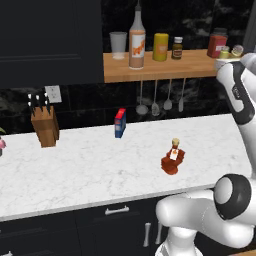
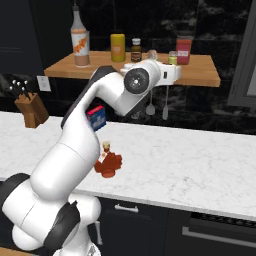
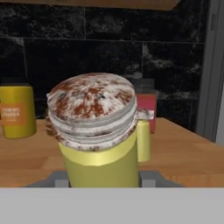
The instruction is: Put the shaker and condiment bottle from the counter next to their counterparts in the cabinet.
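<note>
Over cabinet [image 3: 183, 153]: claw [image 3: 99, 179] clamps yellow-green shaker [image 3: 98, 144]; grey, rust-flecked cap.

White marble-patterned surface [image 1: 90, 170] carrying a knife block [image 1: 44, 125] at far left, a blue and red box [image 1: 120, 122] near the back wall, and the reddish-brown condiment bottle [image 1: 172, 159] standing upright toward the front edge. Above, the light-brown wooden cabinet shelf [image 1: 165, 67] bears, left to right, a pale cup [image 1: 118, 45], a tall pale bottle with orange label [image 1: 137, 40], a yellow canister [image 1: 160, 47], a small dark jar [image 1: 177, 48] and a red container [image 1: 217, 46].
</note>
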You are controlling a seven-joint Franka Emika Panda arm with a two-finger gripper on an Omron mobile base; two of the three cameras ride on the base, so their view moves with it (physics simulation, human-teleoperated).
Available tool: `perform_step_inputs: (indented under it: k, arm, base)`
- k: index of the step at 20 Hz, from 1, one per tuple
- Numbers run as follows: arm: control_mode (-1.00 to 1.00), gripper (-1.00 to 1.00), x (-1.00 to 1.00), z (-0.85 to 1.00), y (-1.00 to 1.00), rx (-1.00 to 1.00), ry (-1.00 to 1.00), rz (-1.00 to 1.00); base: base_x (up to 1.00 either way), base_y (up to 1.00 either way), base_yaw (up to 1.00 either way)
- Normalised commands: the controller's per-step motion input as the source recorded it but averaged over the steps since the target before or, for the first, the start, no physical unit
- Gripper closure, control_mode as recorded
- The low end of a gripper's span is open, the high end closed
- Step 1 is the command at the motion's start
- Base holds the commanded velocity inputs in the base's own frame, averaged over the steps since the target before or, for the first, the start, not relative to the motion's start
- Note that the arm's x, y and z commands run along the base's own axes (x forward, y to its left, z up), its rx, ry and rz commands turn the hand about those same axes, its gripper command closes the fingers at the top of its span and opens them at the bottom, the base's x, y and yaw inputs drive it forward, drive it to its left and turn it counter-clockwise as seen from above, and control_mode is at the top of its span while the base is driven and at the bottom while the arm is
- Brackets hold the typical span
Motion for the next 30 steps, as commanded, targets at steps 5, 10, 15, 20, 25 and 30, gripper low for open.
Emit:
perform_step_inputs:
  k: [5, 10, 15, 20, 25, 30]
  arm:
    - [-1.0, 1.0, 0.0, 0.02, 0.38, 0.0, 0.03, -0.04]
    - [-1.0, 1.0, 0.17, 0.04, 0.25, 0.0, 0.11, -0.05]
    - [-1.0, 1.0, 0.46, 0.0, 0.0, 0.0, 0.18, -0.09]
    - [-1.0, 1.0, 0.55, 0.0, 0.0, 0.01, 0.16, -0.09]
    - [-1.0, 1.0, 0.43, 0.0, -0.02, 0.03, 0.13, -0.09]
    - [-1.0, 1.0, 0.33, 0.0, -0.21, 0.07, 0.11, -0.1]
  base:
    - [0.0, 0.0, 0.0]
    - [0.0, 0.0, 0.0]
    - [0.0, 0.0, 0.0]
    - [0.0, 0.0, 0.0]
    - [0.0, 0.0, 0.0]
    - [0.0, 0.0, 0.0]
